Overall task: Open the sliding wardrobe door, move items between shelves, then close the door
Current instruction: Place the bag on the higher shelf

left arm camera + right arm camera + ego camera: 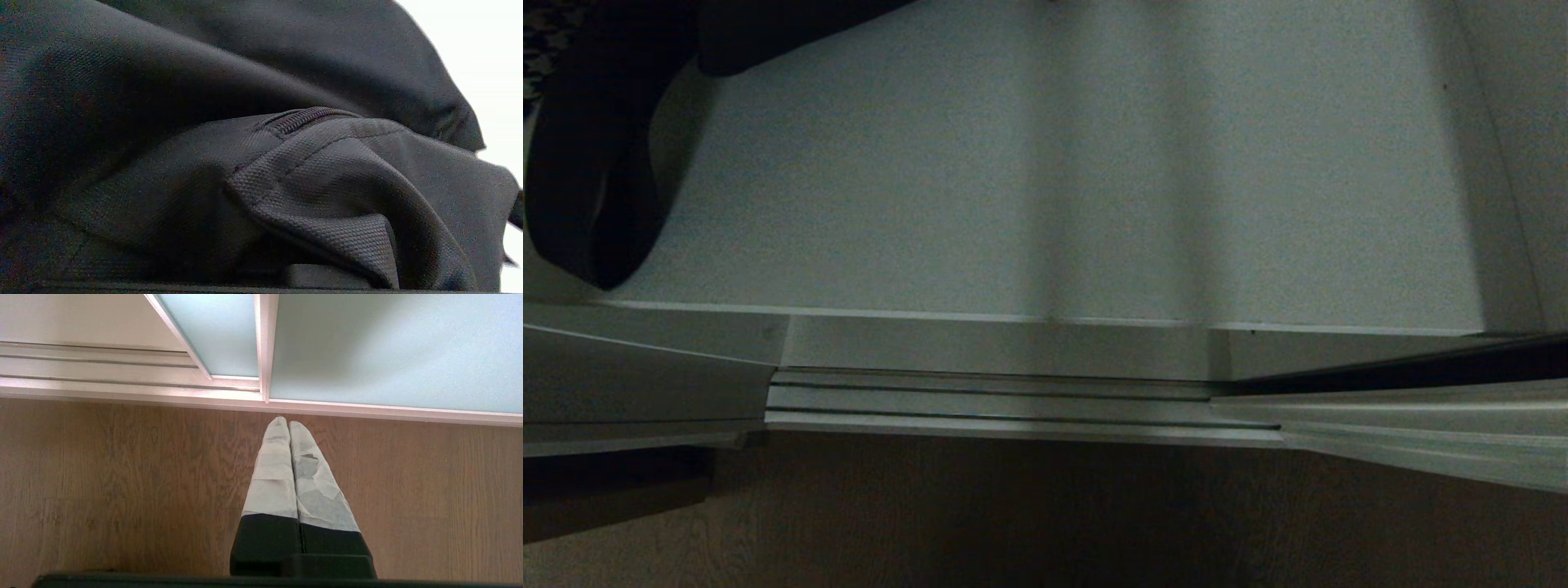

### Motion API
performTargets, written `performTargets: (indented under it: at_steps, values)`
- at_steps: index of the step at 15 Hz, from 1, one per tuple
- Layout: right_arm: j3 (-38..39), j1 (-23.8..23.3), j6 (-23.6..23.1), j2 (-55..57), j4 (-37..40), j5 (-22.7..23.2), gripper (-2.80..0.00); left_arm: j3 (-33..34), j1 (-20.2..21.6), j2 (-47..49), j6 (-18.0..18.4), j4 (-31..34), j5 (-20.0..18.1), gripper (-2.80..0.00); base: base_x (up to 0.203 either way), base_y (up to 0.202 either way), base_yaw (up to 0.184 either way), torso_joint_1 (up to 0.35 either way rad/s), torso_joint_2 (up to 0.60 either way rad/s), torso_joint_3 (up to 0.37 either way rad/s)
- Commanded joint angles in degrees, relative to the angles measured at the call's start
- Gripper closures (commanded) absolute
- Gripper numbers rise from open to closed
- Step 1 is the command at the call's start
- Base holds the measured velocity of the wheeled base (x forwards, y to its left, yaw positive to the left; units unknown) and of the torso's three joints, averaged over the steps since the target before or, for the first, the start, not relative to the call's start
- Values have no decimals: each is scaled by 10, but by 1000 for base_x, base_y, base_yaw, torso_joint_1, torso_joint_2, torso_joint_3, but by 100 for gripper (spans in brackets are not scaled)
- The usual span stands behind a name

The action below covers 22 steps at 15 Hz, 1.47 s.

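- Black bag (327, 192): coarse woven cloth, matt.
- Shelf (1062, 180): smooth matt white-grey board.
- Sliding wardrobe door (392, 351): frosted glass, silver metal frame.
- Floor (122, 477): grained wood beneath the right gripper (289, 426).

Right gripper (289, 426) at frame centre, your taped fingers pressed together, pointing at wood floor (102, 477). Frosted sliding wardrobe door (392, 351) fills upper right. Second frosted panel (216, 330) upper middle. Ribbed silver floor track (94, 367) upper left.

A wooden floor (122, 477) meets the ribbed silver floor track (1013, 400).
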Motion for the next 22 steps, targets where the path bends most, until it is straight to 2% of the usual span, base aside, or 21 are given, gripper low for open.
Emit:
performTargets:
  at_steps: [1,4,7,8,10,13,14,15,17,19,20,22]
  values:
    - [0,0,1,0,0,0,0,1,-1,32,2,-49,-1,0,0,0,0,0,0,0]
    - [0,0,0,0,0,0,0,-3,0,74,40,-168,-4,0,0,0,0,0,0,0]
    - [0,0,0,0,0,0,0,-4,-5,96,127,-303,-14,0,0,0,0,0,0,0]
    - [0,0,0,0,0,0,0,-5,-6,96,158,-334,-32,0,0,0,0,0,0,0]
    - [1,0,0,0,0,0,0,-5,-6,92,191,-371,-68,0,0,0,0,0,0,0]
    - [0,0,0,0,0,0,0,-5,-12,69,198,-385,-69,0,0,0,0,0,0,0]
    - [1,0,0,0,0,0,0,-3,-18,55,196,-366,-66,0,0,0,0,0,0,0]
    - [1,0,0,0,0,0,0,1,-22,42,183,-320,-60,0,0,0,0,0,0,0]
    - [1,0,0,0,0,0,0,7,-25,16,112,-220,-41,0,0,0,0,0,0,0]
    - [1,0,0,0,0,1,0,9,-23,-13,33,-76,-36,0,0,0,0,0,0,0]
    - [0,0,0,0,0,0,0,8,-15,-21,-4,8,-35,0,0,0,0,0,0,0]
    - [0,0,0,0,0,0,0,6,26,-37,-47,137,-33,0,0,0,0,0,0,0]
